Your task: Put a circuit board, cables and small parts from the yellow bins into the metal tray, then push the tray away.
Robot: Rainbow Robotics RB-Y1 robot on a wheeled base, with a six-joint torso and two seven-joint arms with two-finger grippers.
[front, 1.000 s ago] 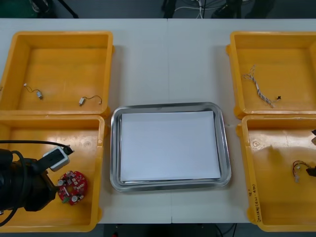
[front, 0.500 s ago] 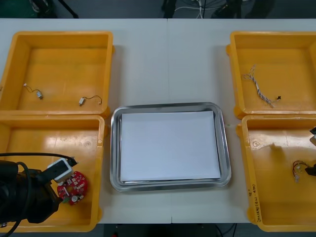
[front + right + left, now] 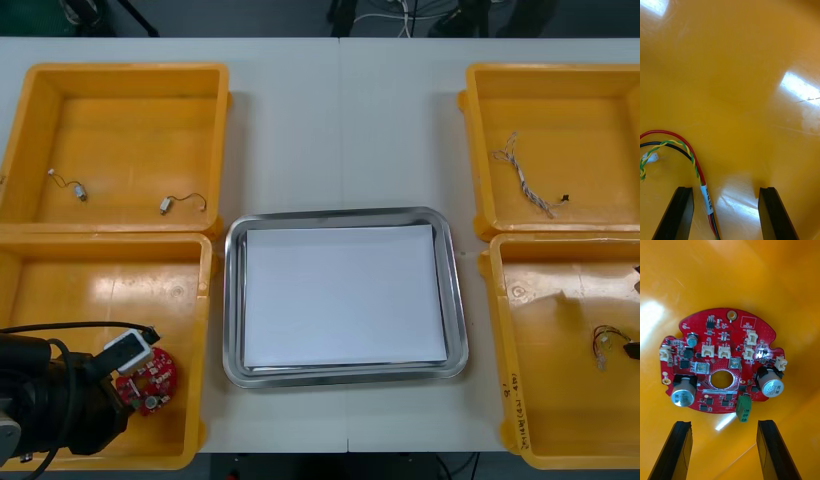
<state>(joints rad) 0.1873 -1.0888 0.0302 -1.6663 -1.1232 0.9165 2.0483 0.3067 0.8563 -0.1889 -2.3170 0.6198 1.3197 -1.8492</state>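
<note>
Board [image 3: 720, 360] flat in lower-left bin [image 3: 70, 290], just ahead of parted left claw [image 3: 723, 423]: could skid if pinched off-centre; right claw [image 3: 726, 188], lower right, parted astride cable [image 3: 688, 153], could miss it.

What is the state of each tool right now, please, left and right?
Left tool: open, holding nothing; the circuit board lies just beyond its fingers.
Right tool: open, holding nothing; the red and yellow cable runs between its fingers.
</note>
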